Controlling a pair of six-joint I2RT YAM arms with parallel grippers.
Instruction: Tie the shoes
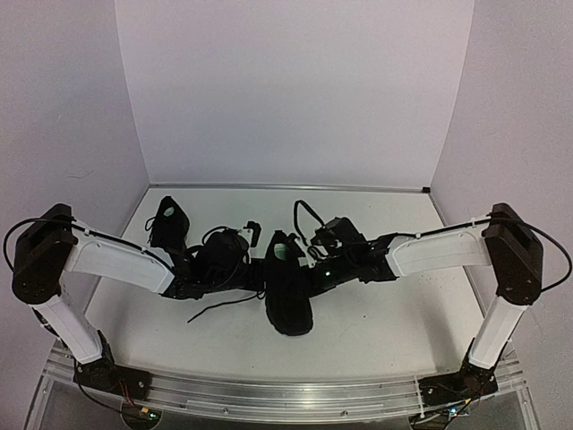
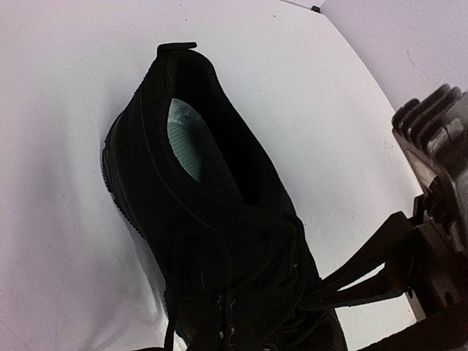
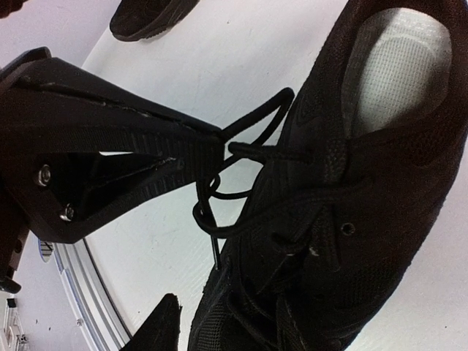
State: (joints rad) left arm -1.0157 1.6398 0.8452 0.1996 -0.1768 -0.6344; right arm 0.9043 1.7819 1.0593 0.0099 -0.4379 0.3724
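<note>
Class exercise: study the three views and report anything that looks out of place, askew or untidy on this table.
The near shoe has untied laces: one loose lace end trails across the table to its left. The left gripper pinches a lace loop. The far shoe sits apart, angled differently from the first.

Even, diffuse light fills all three views, leaving only soft, faint shadows on the white table (image 1: pixel 385 322). The black shoes (image 1: pixel 288 285) lose detail into near-silhouette. The wrist views curve toward their edges, and the left pincer (image 3: pixel 191 159) looms at 9 o'clock.
</note>
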